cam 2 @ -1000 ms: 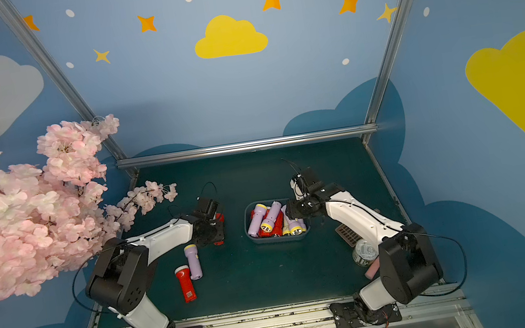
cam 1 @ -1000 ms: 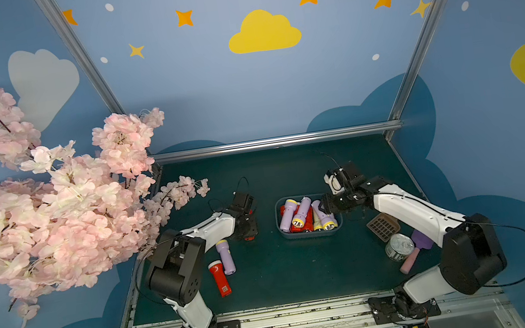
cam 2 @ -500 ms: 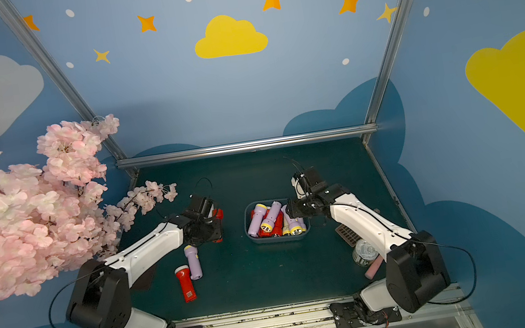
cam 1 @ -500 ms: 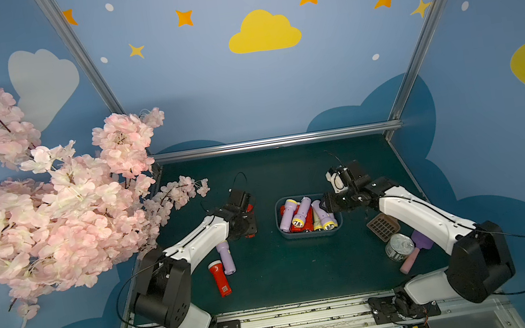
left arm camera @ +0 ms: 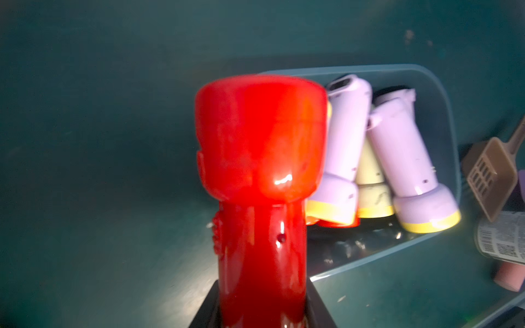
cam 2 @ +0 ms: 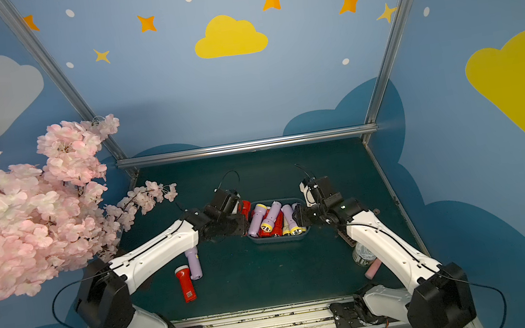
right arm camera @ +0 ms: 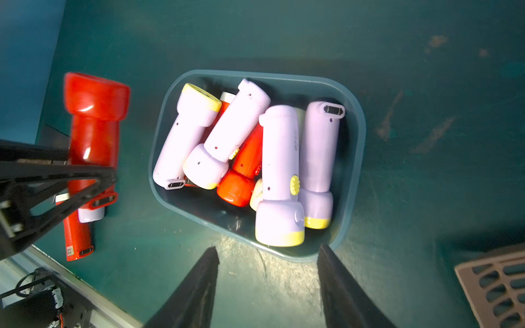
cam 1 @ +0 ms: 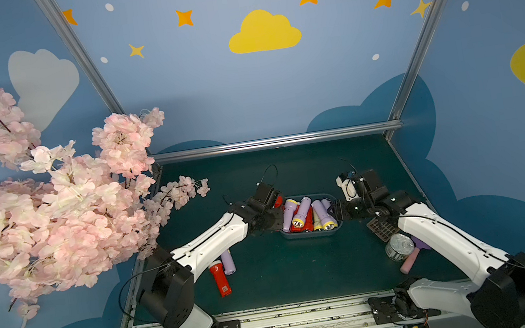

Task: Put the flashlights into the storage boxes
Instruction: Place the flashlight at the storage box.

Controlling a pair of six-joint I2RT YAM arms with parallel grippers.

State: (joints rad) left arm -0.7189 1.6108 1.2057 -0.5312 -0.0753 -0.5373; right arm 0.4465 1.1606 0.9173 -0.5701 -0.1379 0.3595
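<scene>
Left arm has swung across to the storage bin (cam 1: 310, 235), green worktop (cam 1: 289, 284) under it, bin piled with lilac, red and pale yellow flashlights (right arm camera: 279, 170), left gripper (right arm camera: 91, 170) clamped on a held red flashlight (left arm camera: 255, 170) just beside the rim, right gripper (right arm camera: 267, 272) parted and empty, loose red flashlight (cam 1: 220, 280) touching loose lilac flashlight (cam 1: 228, 263).

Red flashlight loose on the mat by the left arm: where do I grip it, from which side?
Take the red flashlight by its slim barrel near the tail, from straight above, jaws across its width: it lies flat, and the lilac flashlight crowds its head end.
</scene>
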